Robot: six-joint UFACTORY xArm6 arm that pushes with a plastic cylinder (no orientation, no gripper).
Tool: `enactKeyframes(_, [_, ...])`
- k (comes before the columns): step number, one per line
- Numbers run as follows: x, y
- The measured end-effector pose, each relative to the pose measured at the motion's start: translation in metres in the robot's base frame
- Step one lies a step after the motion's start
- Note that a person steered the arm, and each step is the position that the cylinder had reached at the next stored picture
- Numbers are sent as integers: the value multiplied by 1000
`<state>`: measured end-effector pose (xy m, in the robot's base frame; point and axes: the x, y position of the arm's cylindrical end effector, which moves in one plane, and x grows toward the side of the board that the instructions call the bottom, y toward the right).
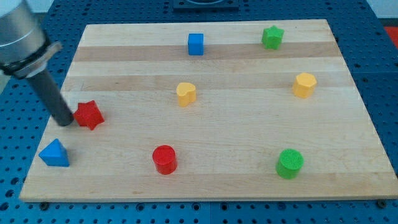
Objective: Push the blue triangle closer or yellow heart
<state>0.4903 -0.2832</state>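
The blue triangle (55, 154) lies near the board's lower left corner. The yellow heart (186, 93) lies near the board's middle, well up and to the right of the triangle. My tip (64, 122) rests on the board at the left edge, just left of the red star (89, 114) and above the blue triangle, a short gap from it. The rod slants up to the view's top left.
A red cylinder (165, 159) lies at the bottom middle, a green cylinder (290, 163) at the bottom right. A blue cube (196, 44) and a green star (272, 37) lie along the top. A yellow hexagon (305, 85) lies at the right. The wooden board (249, 124) rests on a blue pegboard.
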Motion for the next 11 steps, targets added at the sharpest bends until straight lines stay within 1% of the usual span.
enactKeyframes(1, [13, -21])
enactKeyframes(2, [31, -19])
enactKeyframes(3, [60, -14])
enactKeyframes(4, [69, 18])
enactKeyframes(5, [67, 99])
enactKeyframes(6, [65, 134])
enactKeyframes(7, [97, 98])
enactKeyframes(8, [107, 150])
enactKeyframes(9, [94, 191])
enactKeyframes(11, [68, 165])
